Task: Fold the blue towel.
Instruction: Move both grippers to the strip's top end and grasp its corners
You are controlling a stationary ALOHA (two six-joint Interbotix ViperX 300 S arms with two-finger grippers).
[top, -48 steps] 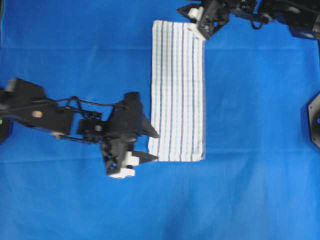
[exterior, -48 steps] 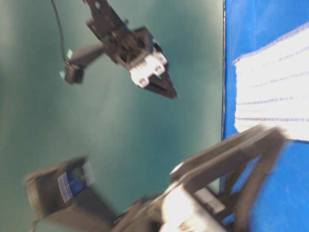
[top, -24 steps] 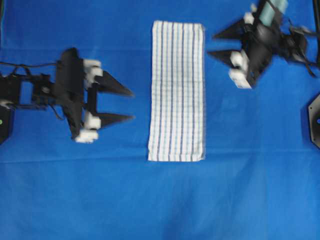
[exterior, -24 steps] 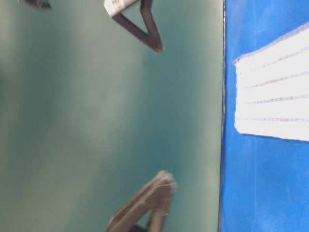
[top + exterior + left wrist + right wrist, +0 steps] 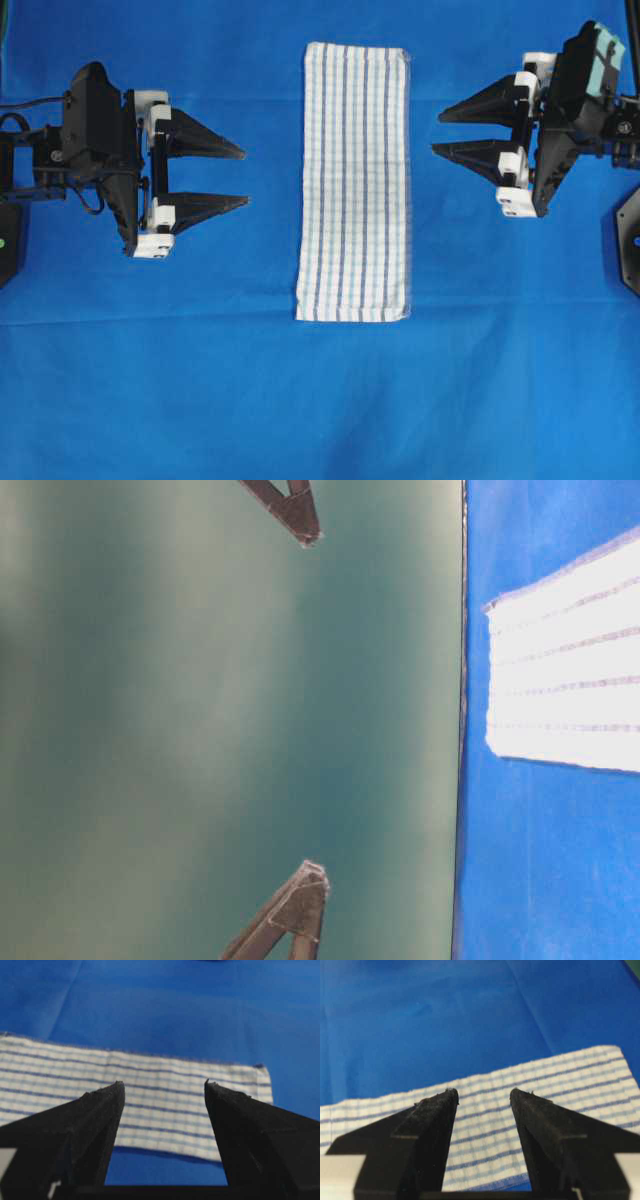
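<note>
- Woven white cloth with thin dark- and light-blue stripes: the blue towel [image 5: 353,182] lies flat as a long narrow strip down the middle of the overhead view, its long edges facing the two arms. The thicker-looking hems suggest it may already be doubled over lengthwise, though you cannot confirm layers from these views.
- Blue table covering [image 5: 320,400]: plain solid blue under everything, with a few soft creases visible in the wrist views.
- Left gripper [image 5: 238,176]: sits well to the left of the towel, fingers pointing toward its long left edge, jaws spread with nothing between them. Your left wrist view looks straight across the strip, showing its near edge framed in the gap and one end of the towel off to the right.
- Right gripper [image 5: 438,135]: mirrors it on the right, level with the far half of the towel, jaws spread and empty, well apart from the cloth.
- Table-level view: only two dark fingertips show against a green backdrop, clear of the covering, which suggests both grippers are raised.
- Placement reading: with both arms backed off, symmetrical and open, you appear to be between folds or finished. A remaining end-to-end fold would call for pinching the corners at one short end.
</note>
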